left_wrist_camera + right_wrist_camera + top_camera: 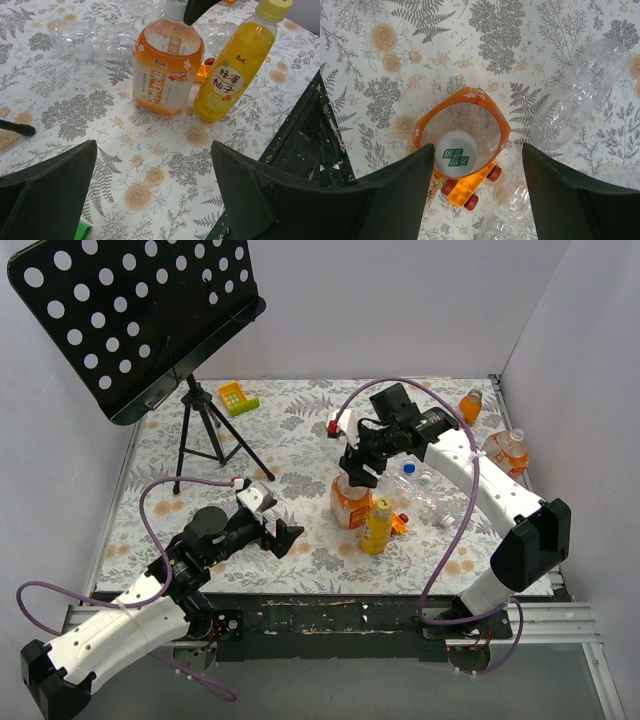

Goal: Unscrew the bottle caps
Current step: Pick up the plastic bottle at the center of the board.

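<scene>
An orange tea bottle (349, 504) stands upright mid-table with a white cap (455, 154). A yellow drink bottle (377, 530) with a yellow cap (382, 504) stands just to its right. My right gripper (358, 470) hovers directly over the orange bottle, open. In the right wrist view the gripper (477, 167) has the white cap between its fingers, close to the left finger (395, 200), with no grip. My left gripper (286, 537) is open and empty, raised well over the table, left of both bottles. Its view (152, 185) shows the orange bottle (167, 70) and the yellow bottle (232, 70) ahead.
An orange toy car (467, 187) lies to the right of the orange bottle. Clear empty bottles (425, 490) lie to the right. Two more orange bottles (507, 451) stand at the right wall. A music stand (140, 320) on a tripod (200, 435) and a green-yellow block (238, 398) are at the back left.
</scene>
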Controlling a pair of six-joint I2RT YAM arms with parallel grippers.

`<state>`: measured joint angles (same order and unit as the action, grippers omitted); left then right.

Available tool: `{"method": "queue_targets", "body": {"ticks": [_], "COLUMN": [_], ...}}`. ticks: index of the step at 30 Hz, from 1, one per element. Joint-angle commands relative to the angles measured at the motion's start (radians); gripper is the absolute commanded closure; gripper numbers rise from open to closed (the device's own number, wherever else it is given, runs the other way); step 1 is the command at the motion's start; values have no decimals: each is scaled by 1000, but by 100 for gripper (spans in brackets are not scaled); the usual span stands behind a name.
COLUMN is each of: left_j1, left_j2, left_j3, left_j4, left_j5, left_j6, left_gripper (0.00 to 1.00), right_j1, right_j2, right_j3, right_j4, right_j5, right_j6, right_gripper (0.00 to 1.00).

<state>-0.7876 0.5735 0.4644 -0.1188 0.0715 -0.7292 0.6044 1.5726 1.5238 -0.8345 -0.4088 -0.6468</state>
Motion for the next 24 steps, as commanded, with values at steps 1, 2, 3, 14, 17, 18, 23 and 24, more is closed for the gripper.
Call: {"method": "queue_targets", "body": {"ticks": [1,2,3,14,17,18,23,24], "left_j1": [5,5,5,8,10,10,10,10], "left_j2": [5,5,6,5,-7,-14,-87,-118], "left_j3": [-7,-7,-7,-6,-7,-10,-24,-32], "left_j4": [19,19,19,19,24,27,60,71], "left_j5": [14,16,17,21,19,17,14,27], "left_j6": [14,14,14,11,7,5,-29,-32], "left_gripper": [2,2,2,2,2,2,2,2], "right_j1": [12,12,12,26,26,26,26,26], "right_j2": [6,3,1,12,15,18,29,29], "right_j3": [39,39,39,94,140,156,260,277], "right_j4": [11,9,6,-32,-47,-55,-106,-116], "right_j5": [16,10,5,-76,-130,-151,-264,-290], "right_j6": [10,9,7,-11,-5,-4,-30,-43], "right_gripper": [25,29,33,99,99,99,99,99]}}
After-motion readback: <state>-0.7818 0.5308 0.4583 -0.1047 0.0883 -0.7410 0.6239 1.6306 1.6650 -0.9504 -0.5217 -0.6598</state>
